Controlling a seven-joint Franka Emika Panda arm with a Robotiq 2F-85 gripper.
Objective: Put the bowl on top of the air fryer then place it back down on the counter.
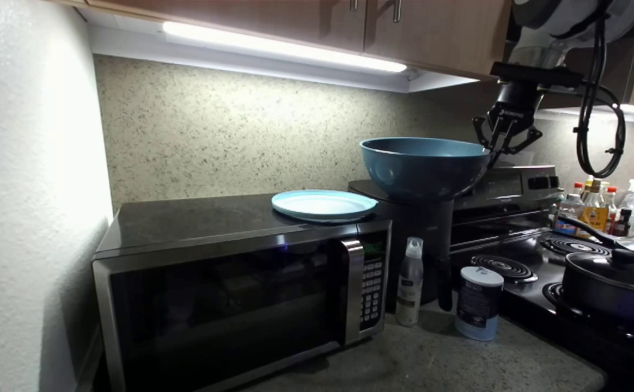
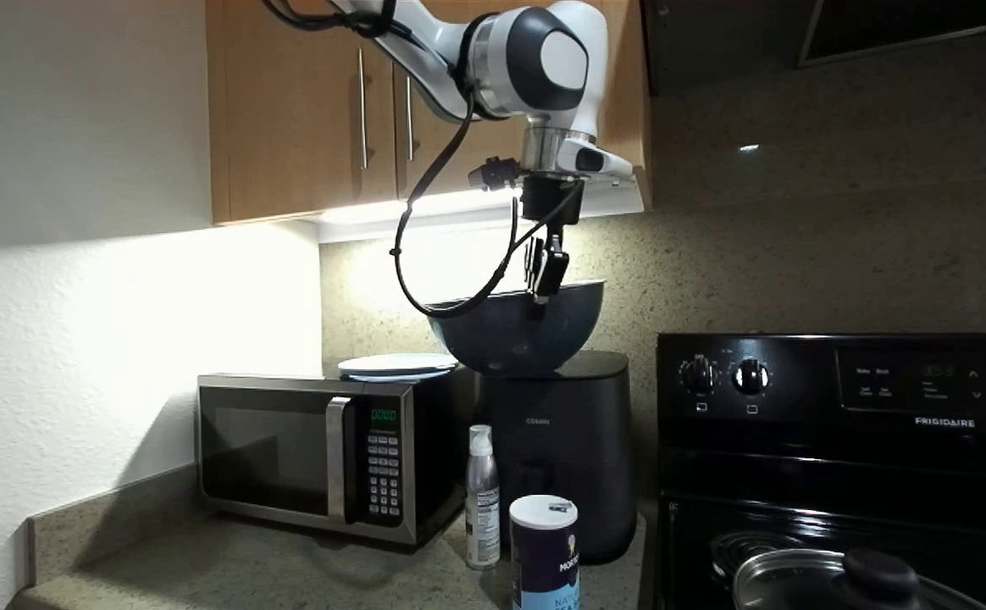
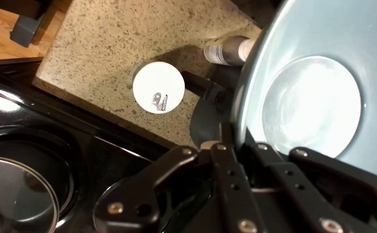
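Gripper [image 3: 237, 137] is pinched onto the rim of the bowl [image 1: 423, 171], wall caught between 2 fingers. Bowl is held slightly tilted over the air fryer [image 2: 565, 457]; base contact with its top can't be told. Step 1, placement on top, is judged to be done; lift-off can't be ruled out. Next: bowl is to be lifted off, carried to the counter, set down, then released. At step 2, salt canister [image 2: 544, 555] and spray bottle [image 2: 483, 508] on the counter [image 2: 256, 568] are to be avoided.
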